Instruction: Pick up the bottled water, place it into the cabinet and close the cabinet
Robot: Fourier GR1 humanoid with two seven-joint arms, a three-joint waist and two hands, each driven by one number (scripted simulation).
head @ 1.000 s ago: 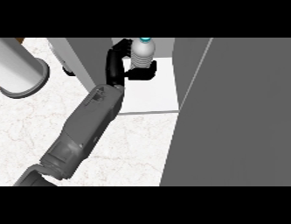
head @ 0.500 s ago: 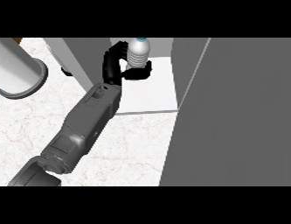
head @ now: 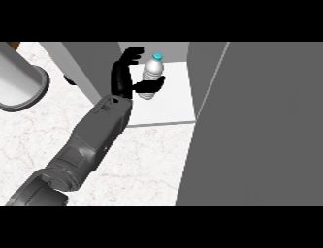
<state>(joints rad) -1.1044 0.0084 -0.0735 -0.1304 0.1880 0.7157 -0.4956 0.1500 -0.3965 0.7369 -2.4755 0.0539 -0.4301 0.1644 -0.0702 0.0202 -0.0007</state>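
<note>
One robot hand (head: 123,82), the left, has opened its fingers away from the tilted water bottle (head: 152,72), letting it go over the white cabinet shelf (head: 168,109) beside the grey door (head: 278,126).

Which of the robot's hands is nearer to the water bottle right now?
Left. The left hand is right at the bottled water, its thumb across the bottle's lower part. The right hand is not in view.

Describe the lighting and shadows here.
Head view: flat, even light, no glare; the cabinet door at right reads dark grey, the cabinet floor bright white; no distinct shadow under the bottled water; its base shows below the left hand's thumb.
</note>
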